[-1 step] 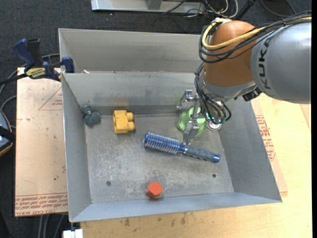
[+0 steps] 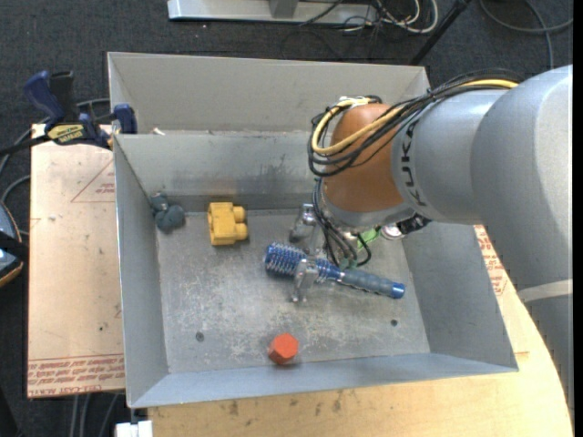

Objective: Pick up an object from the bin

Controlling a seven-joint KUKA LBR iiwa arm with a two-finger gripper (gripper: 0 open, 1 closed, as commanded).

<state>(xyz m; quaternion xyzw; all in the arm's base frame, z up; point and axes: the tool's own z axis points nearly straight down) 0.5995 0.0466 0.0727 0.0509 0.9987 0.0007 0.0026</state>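
— Okay, where is the gripper (image 2: 304, 255) sitting?
— Low inside the grey metal bin (image 2: 137, 244), a bit right of centre. It is hanging directly over the blue plastic hairbrush with the round bristled head (image 2: 285, 261).
— How is the brush lying?
— Flat on the bin floor. The head is pointing left. The handle is running right and angling slightly toward the near wall.
— Fingers?
— The two metal fingers (image 2: 301, 288) are standing apart, straddling the brush where head is meeting handle. One is showing on the far side, the other on the near side. The near one is looking like it is touching the neck, but I cannot tell for sure.
— Is it holding the brush?
— Not reading it that way. The jaws are spread and the brush is resting on the floor.
— What else is lying in there?
— A yellow blocky plastic piece (image 2: 226, 223) is sitting left of the brush head, near the far wall and apart from it. A small dark grey-blue lump (image 2: 168, 215) is sitting in the far left corner. A small orange-red piece (image 2: 283, 348) is lying by the near wall, well apart from the brush.
— Arm?
— It is reaching in from the right. The orange wrist cover (image 2: 360, 167) is sitting above the gripper, with yellow and black cables (image 2: 326, 133) looping over it.
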